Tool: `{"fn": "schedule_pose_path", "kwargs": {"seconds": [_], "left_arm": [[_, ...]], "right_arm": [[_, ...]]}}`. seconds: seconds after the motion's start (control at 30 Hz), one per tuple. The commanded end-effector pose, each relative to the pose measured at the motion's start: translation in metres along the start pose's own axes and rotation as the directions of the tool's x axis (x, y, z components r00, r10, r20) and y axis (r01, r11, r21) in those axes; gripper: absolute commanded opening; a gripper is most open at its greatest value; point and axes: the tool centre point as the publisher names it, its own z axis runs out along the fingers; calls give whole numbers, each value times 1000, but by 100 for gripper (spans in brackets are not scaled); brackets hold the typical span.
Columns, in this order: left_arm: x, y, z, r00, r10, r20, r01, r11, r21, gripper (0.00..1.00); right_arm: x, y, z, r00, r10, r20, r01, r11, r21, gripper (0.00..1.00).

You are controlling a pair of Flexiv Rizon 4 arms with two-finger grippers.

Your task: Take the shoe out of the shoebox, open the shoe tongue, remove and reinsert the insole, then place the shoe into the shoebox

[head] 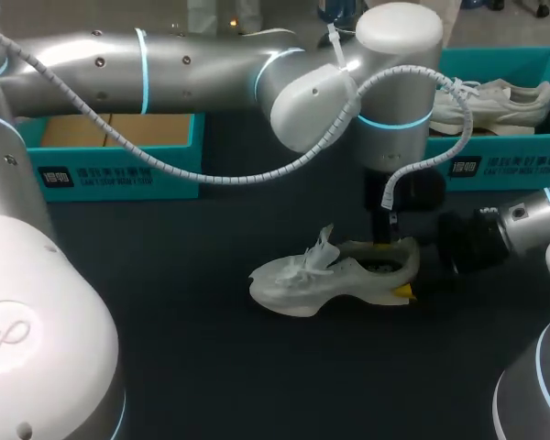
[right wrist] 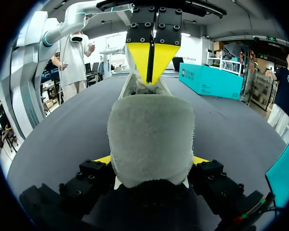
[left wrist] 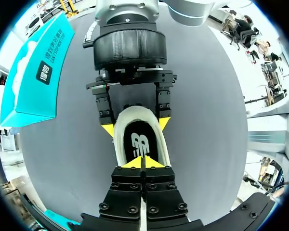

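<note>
Mid-frame, your right claw (left wrist: 136, 126) grips the shoe (head: 330, 275) by its heel; your left claw (left wrist: 142, 162), clenched over the insole (left wrist: 140, 139) (pinch unclear), may slip or drag the shoe loose

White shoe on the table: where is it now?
The white shoe lies on the table right of centre in the head view, heel clamped in the right gripper.

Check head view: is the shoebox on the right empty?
No, a white shoe lies inside the teal shoebox at the table's right.
</note>
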Motion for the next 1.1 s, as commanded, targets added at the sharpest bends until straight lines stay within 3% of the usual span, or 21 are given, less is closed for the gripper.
{"fn": "schedule_pose_path", "kwargs": {"seconds": [0.03,0.83,0.87,1.03,1.1], "left_arm": [[-5,-9,20,1000,8,-27,-9,1000,-16,0],[24,17,50,990,57,-129,-58,998,-11,0],[25,18,51,990,57,-130,-59,998,-10,13],[27,19,56,989,61,-134,-64,998,-19,42],[26,19,59,990,62,-130,-66,998,-24,42]], "right_arm": [[0,-1,3,1000,1,1,-1,1000,5,0],[0,-1,3,1000,1,1,-1,1000,5,0],[0,-1,3,1000,1,1,-1,1000,5,0],[0,-1,3,1000,1,1,-1,1000,5,0],[0,-1,3,1000,1,1,-1,1000,5,0]]}}
